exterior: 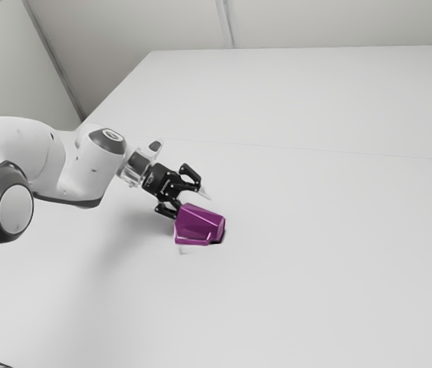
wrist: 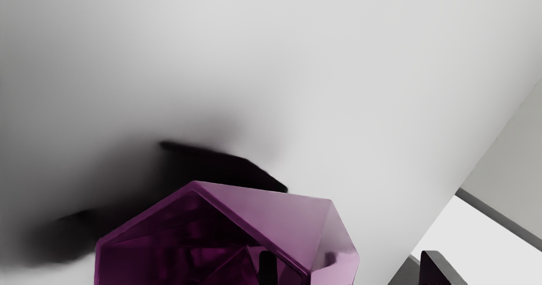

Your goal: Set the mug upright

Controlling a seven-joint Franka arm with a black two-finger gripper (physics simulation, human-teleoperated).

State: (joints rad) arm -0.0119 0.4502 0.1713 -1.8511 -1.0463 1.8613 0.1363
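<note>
Black two-finger gripper (wrist: 349, 257), jaws spread and grasping nothing, one finger (wrist: 268, 269) at the mouth of a faceted, glossy purple mug (exterior: 199, 225) lying on its side on a white table (exterior: 315, 268); gripping and righting it appear left to do

**A wide look from the side, a close one from the hand**

The exterior view stands back at the side of the arm (exterior: 44, 165) and looks down across the table (exterior: 315, 253). The arm comes in from the exterior view's left; the wall (exterior: 315, 23) runs along the top of the frame, and the mug (exterior: 199, 225) sits near the middle.

The wrist view rides on the hand, close up, looking past the fingers (wrist: 267, 270) into the mug's mouth (wrist: 178, 242), with the table's edge (wrist: 493, 140) running aslant. Both views share the mug, the fingers and the tabletop near them.
</note>
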